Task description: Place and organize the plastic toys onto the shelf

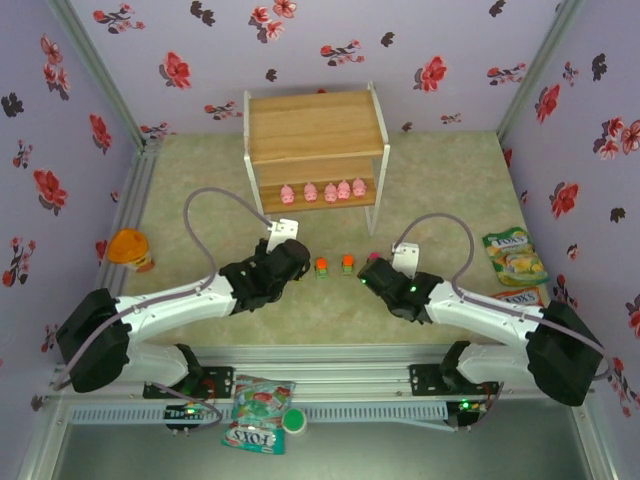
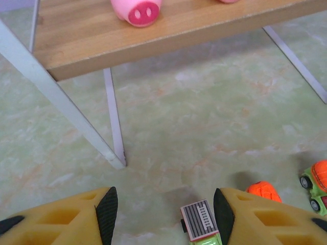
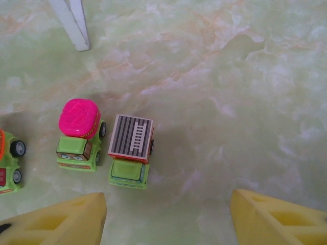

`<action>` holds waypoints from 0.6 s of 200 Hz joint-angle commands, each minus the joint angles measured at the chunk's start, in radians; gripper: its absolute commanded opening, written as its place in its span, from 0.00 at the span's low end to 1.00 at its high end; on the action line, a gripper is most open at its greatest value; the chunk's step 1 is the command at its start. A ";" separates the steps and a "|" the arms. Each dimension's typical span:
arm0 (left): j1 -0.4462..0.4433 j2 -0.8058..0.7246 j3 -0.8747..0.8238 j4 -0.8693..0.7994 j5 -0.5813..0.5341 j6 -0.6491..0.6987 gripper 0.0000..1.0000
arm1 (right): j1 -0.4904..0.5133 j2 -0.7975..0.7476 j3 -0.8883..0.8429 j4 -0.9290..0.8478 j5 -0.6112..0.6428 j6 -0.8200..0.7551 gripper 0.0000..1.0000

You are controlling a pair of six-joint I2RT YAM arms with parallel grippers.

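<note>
Straddling a ribbed grey-top car (image 2: 200,224), left gripper (image 2: 163,217) fingers spread | right gripper (image 3: 166,219) spread, boxy striped-top car (image 3: 130,150) at its 11 o'clock | 5 rounded pink pigs (image 1: 319,191) on wooden shelf (image 1: 315,125) lower board

Bright, even, diffuse light falls from overhead, and the pale green marbled table (image 1: 450,170) looks matte. The two-tier light wooden shelf on a white frame (image 1: 315,125) shades its lower board softly. In the right wrist view the small green car with a grey striped top (image 3: 130,153) is sharp — its shadow faint and soft-edged.
</note>
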 commanded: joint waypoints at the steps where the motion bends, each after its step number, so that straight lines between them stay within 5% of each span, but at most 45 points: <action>1: -0.004 0.016 -0.016 0.035 0.026 -0.035 0.57 | -0.020 0.011 0.029 0.033 -0.030 0.023 0.67; 120: 0.001 0.014 -0.009 0.018 0.036 -0.025 0.59 | -0.080 0.164 0.080 0.101 -0.107 0.029 0.64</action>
